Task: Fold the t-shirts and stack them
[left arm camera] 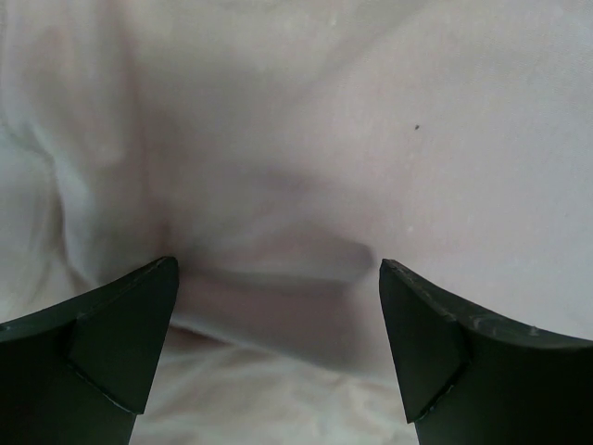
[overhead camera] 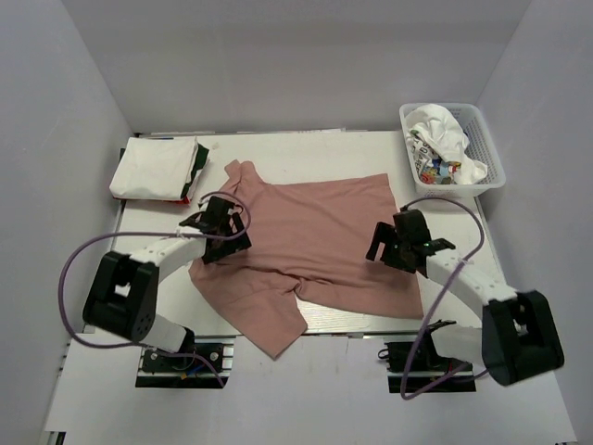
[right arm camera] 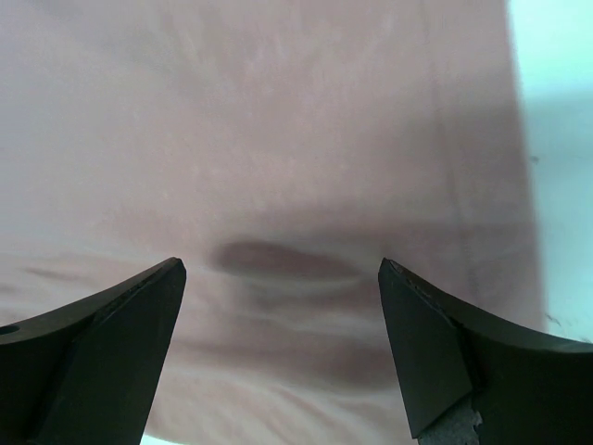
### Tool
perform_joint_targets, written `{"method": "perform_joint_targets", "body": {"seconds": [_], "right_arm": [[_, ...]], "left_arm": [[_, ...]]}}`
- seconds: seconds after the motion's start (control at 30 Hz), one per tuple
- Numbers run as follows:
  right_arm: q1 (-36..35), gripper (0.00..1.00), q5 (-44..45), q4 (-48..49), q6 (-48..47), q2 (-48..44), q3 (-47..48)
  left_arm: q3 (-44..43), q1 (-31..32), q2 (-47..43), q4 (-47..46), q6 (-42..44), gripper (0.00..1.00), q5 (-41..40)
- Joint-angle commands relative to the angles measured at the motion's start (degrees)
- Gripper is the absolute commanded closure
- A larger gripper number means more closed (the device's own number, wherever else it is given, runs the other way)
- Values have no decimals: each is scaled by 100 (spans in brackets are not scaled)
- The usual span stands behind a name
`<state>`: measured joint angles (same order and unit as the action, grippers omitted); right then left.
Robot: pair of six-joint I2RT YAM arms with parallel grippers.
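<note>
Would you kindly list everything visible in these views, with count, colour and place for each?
pink t-shirt: one, dusty pink, spread across the middle of the table, one sleeve reaching toward the near edge
folded stack: one, white on top, dark and red edges showing, far left corner
crumpled shirts: number unclear, white with colourful prints, inside the basket
basket: one, white plastic lattice, far right corner
table: one, white
cables: two, purple, one looping by each arm
left gripper: one, black, open, over the shirt's left side
right gripper: one, black, open, over the shirt's right side
</note>
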<state>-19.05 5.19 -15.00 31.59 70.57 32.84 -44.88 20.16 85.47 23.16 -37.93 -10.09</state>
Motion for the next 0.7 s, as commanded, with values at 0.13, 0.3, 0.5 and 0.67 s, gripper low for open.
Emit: {"method": "perform_joint_targets", "body": {"seconds": [0.13,0.3,0.5,0.67], "right_arm": [[-73,10,350,38,-514,-492,1294],[-38,10,685,384,-548,920,2399],[-20,10,966,-230,-821,3011,4142],[-29,10,1054,-582,-927,3937,4950]], "left_arm": [[-608,-4,-831,550,101,1,86],[-2259,-135,614,610,505,1,-108],[-3974,-311,2428,1146,647,1,-477],[-4854,-364,3458,1420,770,1,-582]]}}
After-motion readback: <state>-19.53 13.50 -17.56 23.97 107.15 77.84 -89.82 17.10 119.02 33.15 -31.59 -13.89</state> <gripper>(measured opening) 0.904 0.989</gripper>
